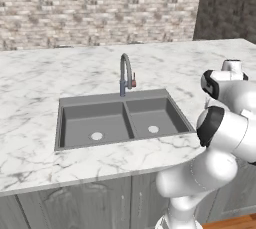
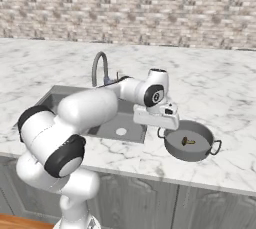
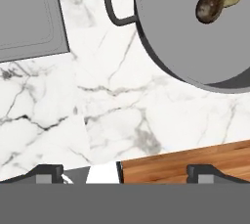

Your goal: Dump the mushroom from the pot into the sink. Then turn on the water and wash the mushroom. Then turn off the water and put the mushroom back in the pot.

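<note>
The dark grey pot stands on the marble counter to the right of the sink. The mushroom lies inside it as a small brown lump. In the hand view the pot takes the upper right, with the mushroom on its flat bottom and one loop handle pointing toward the sink corner. My gripper hovers above the counter just left of the pot, between it and the sink. It is open, fingers spread wide with nothing between them.
The double-basin sink has a curved faucet behind its divider. Near the gripper the counter's front edge runs, with wooden floor below it. A brick wall backs the counter.
</note>
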Motion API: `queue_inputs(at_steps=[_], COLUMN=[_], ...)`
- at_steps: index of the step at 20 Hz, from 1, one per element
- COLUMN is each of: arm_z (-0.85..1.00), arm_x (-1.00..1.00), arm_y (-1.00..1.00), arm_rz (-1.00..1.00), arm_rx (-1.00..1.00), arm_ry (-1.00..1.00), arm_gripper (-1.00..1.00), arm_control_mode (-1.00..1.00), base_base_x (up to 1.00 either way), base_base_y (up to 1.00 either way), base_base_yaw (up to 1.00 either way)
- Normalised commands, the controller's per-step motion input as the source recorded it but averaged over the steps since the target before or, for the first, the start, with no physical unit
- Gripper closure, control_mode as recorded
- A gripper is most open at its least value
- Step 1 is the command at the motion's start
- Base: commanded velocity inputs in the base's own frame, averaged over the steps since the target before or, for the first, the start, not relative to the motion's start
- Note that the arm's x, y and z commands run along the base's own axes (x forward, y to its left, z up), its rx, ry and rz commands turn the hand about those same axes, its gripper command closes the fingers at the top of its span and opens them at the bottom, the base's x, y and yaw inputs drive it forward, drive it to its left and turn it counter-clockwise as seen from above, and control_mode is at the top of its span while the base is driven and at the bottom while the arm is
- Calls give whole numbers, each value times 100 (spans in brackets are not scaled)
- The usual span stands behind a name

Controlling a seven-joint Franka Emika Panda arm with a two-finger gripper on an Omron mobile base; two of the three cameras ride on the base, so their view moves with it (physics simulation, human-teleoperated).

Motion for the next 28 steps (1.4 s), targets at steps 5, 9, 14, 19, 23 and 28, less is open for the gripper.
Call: queue_inputs(at_steps=[5, 9, 14, 19, 23, 28], arm_z=[-1, -8, -16, -18, -24, -24], arm_x=[37, 25, 29, 32, 20, 17], arm_y=[0, 0, 0, -5, -13, -15], arm_rz=[1, 1, 1, 1, 0, 0], arm_rx=[0, 0, 0, 0, 0, 0], arm_ry=[0, 0, 0, 0, 0, 0], arm_gripper=[-100, -100, -100, -100, -100, -100], arm_control_mode=[-100, -100, -100, -100, -100, -100], base_base_x=[0, 0, 0, 0, 0, 0], base_base_y=[0, 0, 0, 0, 0, 0], base_base_yaw=[0, 0, 0, 0, 0, 0])
